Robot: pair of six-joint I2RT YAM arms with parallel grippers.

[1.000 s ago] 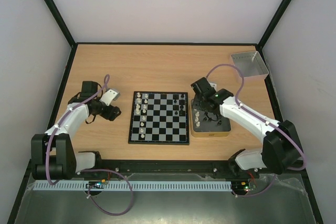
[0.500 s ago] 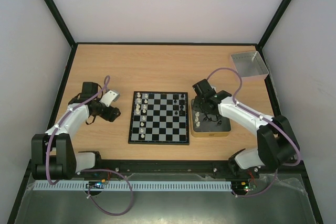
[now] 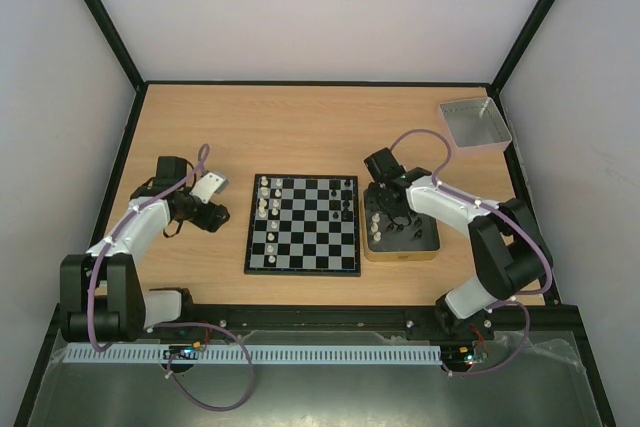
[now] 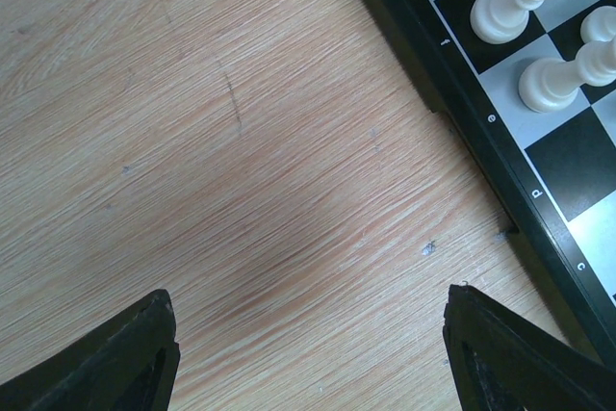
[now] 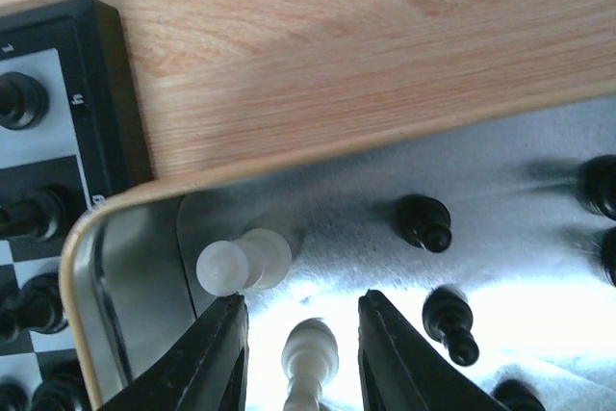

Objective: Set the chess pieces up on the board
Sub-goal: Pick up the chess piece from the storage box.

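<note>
In the tin (image 5: 106,209) just right of the board (image 3: 303,224), my right gripper (image 5: 303,353) hangs low with its jaws part open on either side of a white piece (image 5: 310,353). I see a gap on each side, so I judge it not gripped yet. A second white piece (image 5: 245,262) lies tipped in the tin's corner, with loose black pieces (image 5: 423,221) beyond.

My left gripper (image 4: 310,334) is spread wide and empty over bare table (image 4: 241,141), just off the board's left edge.

The job looks more than half done. White pieces (image 3: 263,202) stand in the two left columns, not all filled. A few black ones (image 3: 345,202) stand on the right side. The middle is bare, and the tin holds more of both colours to place.

The only writing is the board's edge letters, g, f, e, d and c. I see no brand.
</note>
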